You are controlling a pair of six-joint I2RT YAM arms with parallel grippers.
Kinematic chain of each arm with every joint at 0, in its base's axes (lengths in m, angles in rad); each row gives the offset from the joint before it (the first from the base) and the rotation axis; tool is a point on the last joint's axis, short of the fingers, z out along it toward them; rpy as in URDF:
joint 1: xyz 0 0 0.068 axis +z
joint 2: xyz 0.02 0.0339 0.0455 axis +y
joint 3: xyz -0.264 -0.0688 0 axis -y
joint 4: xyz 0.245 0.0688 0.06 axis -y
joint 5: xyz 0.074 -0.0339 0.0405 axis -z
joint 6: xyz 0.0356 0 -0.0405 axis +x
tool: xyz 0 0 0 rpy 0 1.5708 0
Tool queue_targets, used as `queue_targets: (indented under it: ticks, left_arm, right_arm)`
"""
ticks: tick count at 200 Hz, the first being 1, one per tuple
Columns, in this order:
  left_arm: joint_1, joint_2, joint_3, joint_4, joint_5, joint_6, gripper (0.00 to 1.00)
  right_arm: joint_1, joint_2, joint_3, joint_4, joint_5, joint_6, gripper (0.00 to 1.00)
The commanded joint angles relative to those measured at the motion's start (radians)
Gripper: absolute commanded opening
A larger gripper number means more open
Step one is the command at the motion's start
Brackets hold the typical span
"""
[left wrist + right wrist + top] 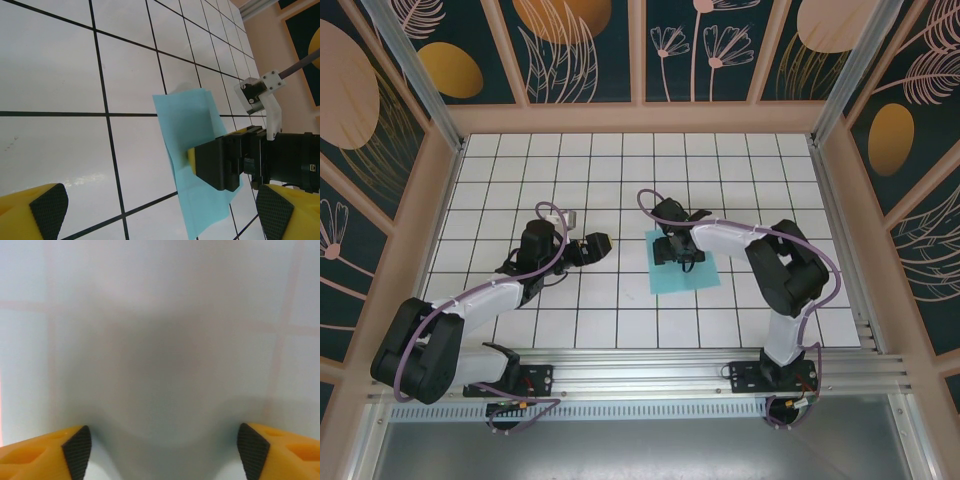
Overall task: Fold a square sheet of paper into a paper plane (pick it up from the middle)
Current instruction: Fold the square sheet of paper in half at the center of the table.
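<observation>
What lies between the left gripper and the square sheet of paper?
Bare white tiles separate the left gripper and the square sheet of paper, in the top view.

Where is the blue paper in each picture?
Top external: the square sheet of paper lies flat, right of centre, under the right gripper.
Left wrist: it runs from the middle to the bottom edge, with the right gripper on top of it.
Right wrist: too blurred to tell; a pale surface sits close between the yellow fingers.
Shared landmark: the right gripper.
</observation>
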Motion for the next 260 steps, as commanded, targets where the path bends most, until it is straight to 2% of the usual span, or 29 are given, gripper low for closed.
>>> queue_targets:
  ticks: [1,18,57,82,97,125,158,181,226,260]
  left_arm:
    - [-0.007,-0.001,0.01,-0.007,0.014,-0.003,0.99]
    - [-0.007,-0.001,0.008,-0.006,0.014,-0.004,0.98]
    - [-0.006,-0.004,0.011,-0.008,0.012,-0.007,0.98]
    - [-0.007,-0.013,0.011,-0.01,0.006,-0.009,0.99]
    - [-0.006,-0.024,0.011,-0.012,0.001,-0.011,0.98]
    - [-0.007,-0.051,0.016,-0.027,-0.016,-0.016,0.98]
    - [-0.007,-0.083,0.035,-0.065,-0.021,-0.009,0.99]
    - [-0.006,-0.099,0.041,-0.076,-0.014,-0.018,0.98]
    - [-0.007,-0.11,0.078,-0.11,-0.017,-0.045,0.99]
    - [-0.006,-0.12,0.094,-0.104,-0.059,-0.034,0.99]
  right_arm:
    - [-0.005,-0.031,-0.014,-0.008,-0.016,0.027,0.72]
    - [-0.007,-0.057,-0.013,-0.003,-0.024,0.037,0.63]
    - [-0.011,-0.126,-0.015,0.009,-0.053,0.064,0.5]
    - [-0.017,-0.171,-0.019,0.037,-0.109,0.074,0.43]
    - [-0.021,-0.209,-0.036,0.087,-0.199,0.085,0.4]
    - [-0.056,-0.287,-0.077,0.207,-0.382,0.132,0.4]
    - [-0.112,-0.352,-0.182,0.433,-0.587,0.239,0.41]
    - [-0.125,-0.335,-0.241,0.501,-0.59,0.301,0.42]
    - [-0.169,-0.231,-0.33,0.549,-0.601,0.322,0.42]
    - [-0.196,-0.23,-0.353,0.491,-0.553,0.303,0.47]
